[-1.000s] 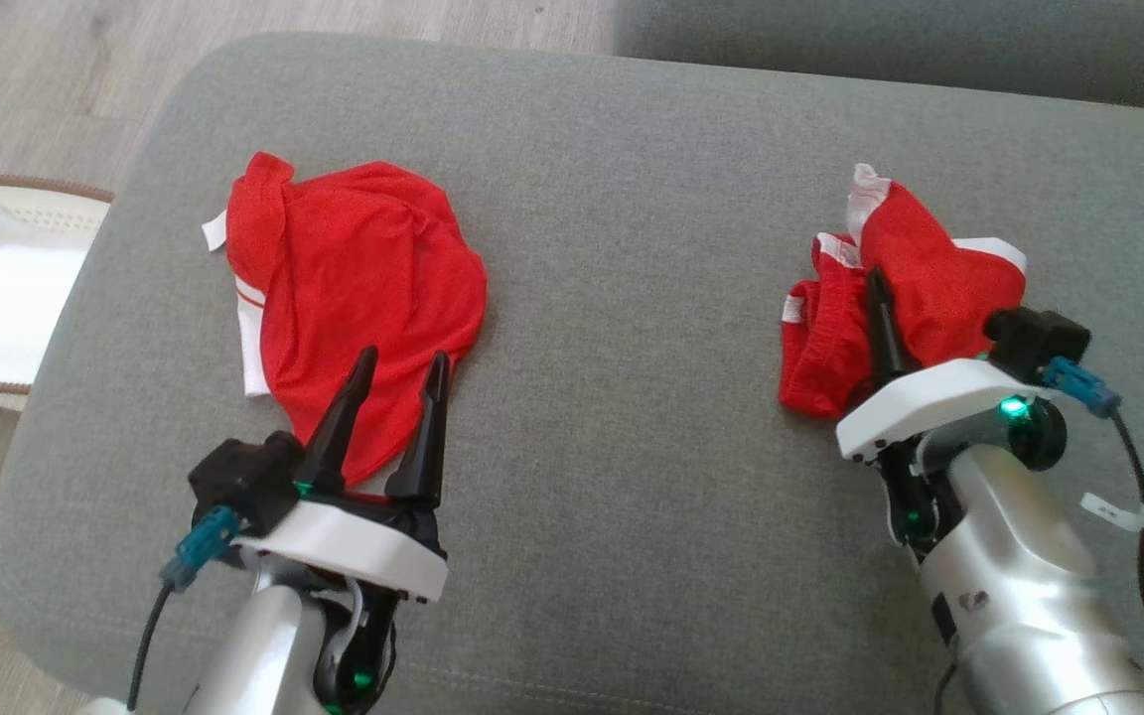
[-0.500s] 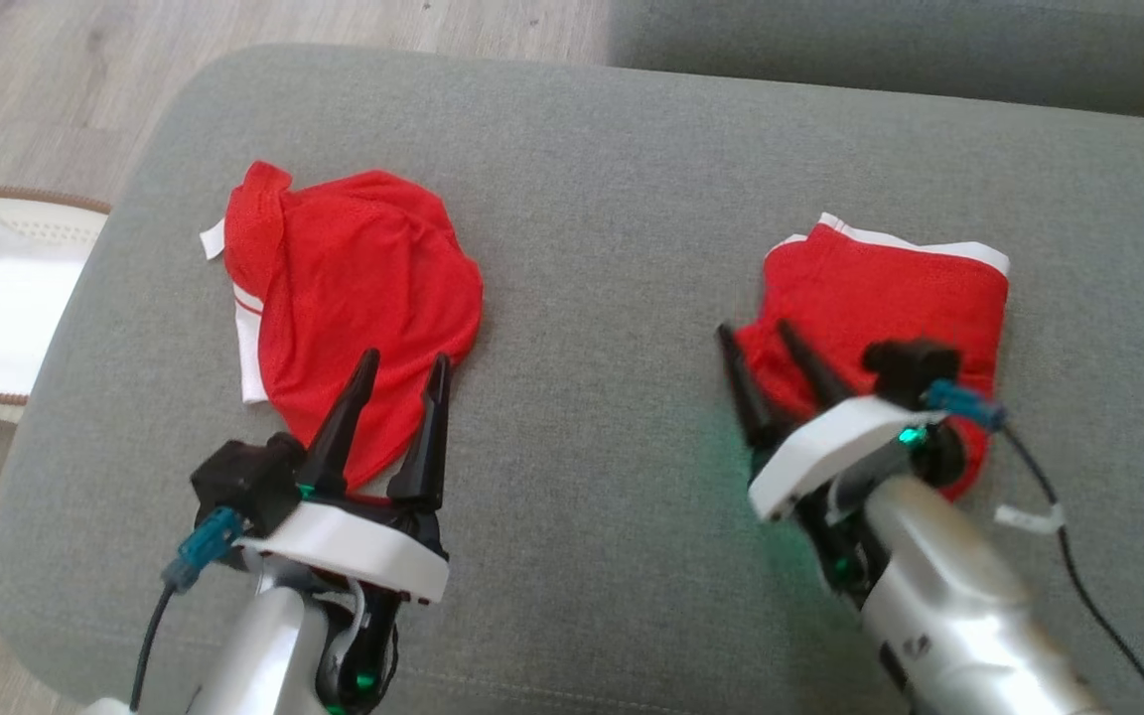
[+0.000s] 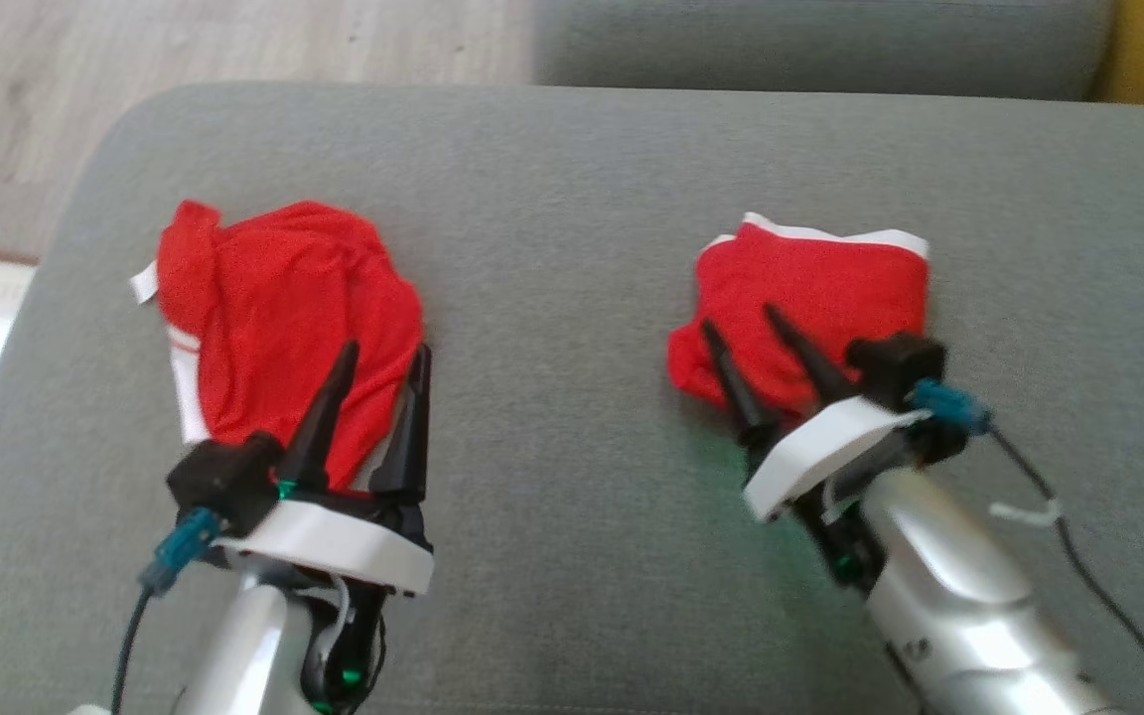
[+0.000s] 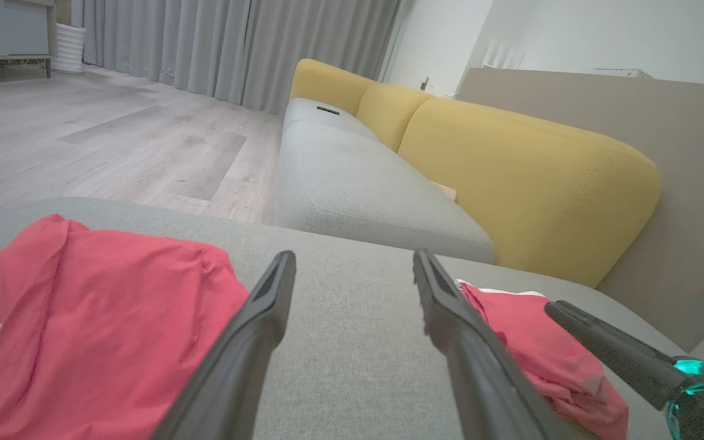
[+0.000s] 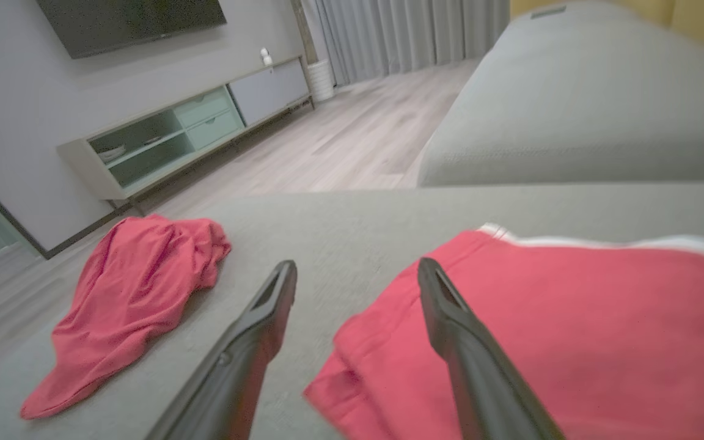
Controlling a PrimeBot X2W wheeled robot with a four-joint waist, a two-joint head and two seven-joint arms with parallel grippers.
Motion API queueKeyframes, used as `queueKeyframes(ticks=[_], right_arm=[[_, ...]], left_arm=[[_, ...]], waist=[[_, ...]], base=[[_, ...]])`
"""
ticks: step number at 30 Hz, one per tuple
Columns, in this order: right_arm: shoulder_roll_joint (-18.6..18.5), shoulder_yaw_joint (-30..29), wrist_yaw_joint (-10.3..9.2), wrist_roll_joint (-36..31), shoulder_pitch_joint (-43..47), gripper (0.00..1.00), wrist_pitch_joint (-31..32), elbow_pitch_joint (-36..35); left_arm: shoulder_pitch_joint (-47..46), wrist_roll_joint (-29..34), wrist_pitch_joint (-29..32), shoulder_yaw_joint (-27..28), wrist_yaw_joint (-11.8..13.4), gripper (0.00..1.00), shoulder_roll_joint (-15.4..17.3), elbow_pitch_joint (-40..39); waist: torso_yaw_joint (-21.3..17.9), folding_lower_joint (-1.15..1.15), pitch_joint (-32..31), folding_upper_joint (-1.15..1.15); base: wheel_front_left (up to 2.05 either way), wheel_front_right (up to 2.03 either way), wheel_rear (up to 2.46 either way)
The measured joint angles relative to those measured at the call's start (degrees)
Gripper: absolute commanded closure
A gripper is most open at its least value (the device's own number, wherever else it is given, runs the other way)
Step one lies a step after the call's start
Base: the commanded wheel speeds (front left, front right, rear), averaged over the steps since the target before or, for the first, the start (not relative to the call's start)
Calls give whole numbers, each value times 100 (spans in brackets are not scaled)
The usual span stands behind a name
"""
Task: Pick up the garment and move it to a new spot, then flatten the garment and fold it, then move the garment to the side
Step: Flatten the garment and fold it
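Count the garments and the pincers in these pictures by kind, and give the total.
Red garments: 2 (crumpled garment, folded garment)
Pincers: 2 (left pincer, right pincer), both open
Total: 4

Living room. Pale wood-plank floor; grey full-length curtains along the far side. A grey upholstered seat lies in the foreground, a second grey seat beyond it, backed by yellow cushions. A dark screen hangs on a grey wall above a low cabinet with open shelves. Even, soft light.
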Motion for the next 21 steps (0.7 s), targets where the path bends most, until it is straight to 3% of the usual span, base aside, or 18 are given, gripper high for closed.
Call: queueKeyframes(ticks=[6,13,17,21], right_arm=[[-235,-1295,0,-1256,83,0,-53,-679],[-63,-2776,0,-2531,1101,0,-70,-2170],[53,-3248,0,-2927,1703,0,-70,-2833],[113,-3312,0,-2933,1980,0,-70,-3072]], left_arm=[[13,1,-1,125,-4,0,1,-265],[16,1,-2,237,-5,0,0,-548],[68,1,-1,277,-4,0,0,-681],[199,80,-2,272,-4,0,0,-679]], waist=[[-332,0,-48,0],[-647,0,-58,0],[-803,0,-44,0],[-875,0,-48,0]], base=[[0,0,0],[0,0,0],[0,0,0],[0,0,0]])
